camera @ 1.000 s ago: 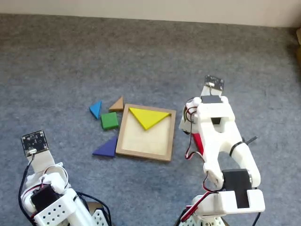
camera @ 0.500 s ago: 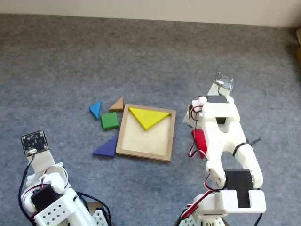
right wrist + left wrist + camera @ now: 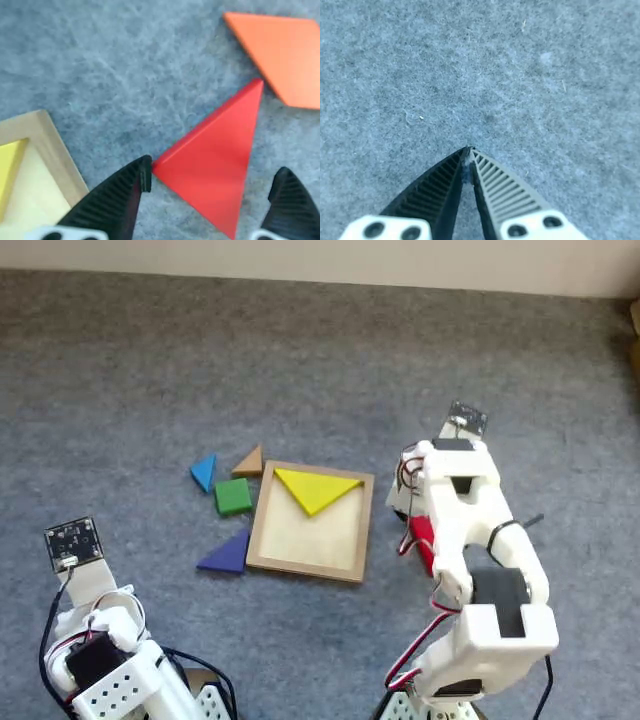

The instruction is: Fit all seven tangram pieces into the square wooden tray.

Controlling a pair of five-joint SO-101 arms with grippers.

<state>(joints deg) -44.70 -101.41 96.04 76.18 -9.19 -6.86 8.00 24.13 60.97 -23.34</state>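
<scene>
Just beside the right gripper (image 3: pixel 215 174), the wooden tray (image 3: pixel 256 515), with a large yellow triangle (image 3: pixel 316 488) inside. Between its wide-spread fingers, flat on carpet (image 3: pixel 125 60), a red triangle (image 3: pixel 216 161); beyond, an orange parallelogram (image 3: pixel 285 55). Clenched over carpet, the left gripper (image 3: pixel 469 154).

In the high view the right arm (image 3: pixel 470 530) lies over the red triangle (image 3: pixel 422 538), so that just a narrow strip of red shows beside the arm. In the right wrist view the orange parallelogram (image 3: pixel 282 55) runs off the picture's edge, and the wooden tray (image 3: pixel 50 145) is cut to one corner, with a sliver of the yellow triangle (image 3: pixel 8 165) inside it. The left arm (image 3: pixel 100 660) is cut off at its base by the high view's lower edge.
</scene>
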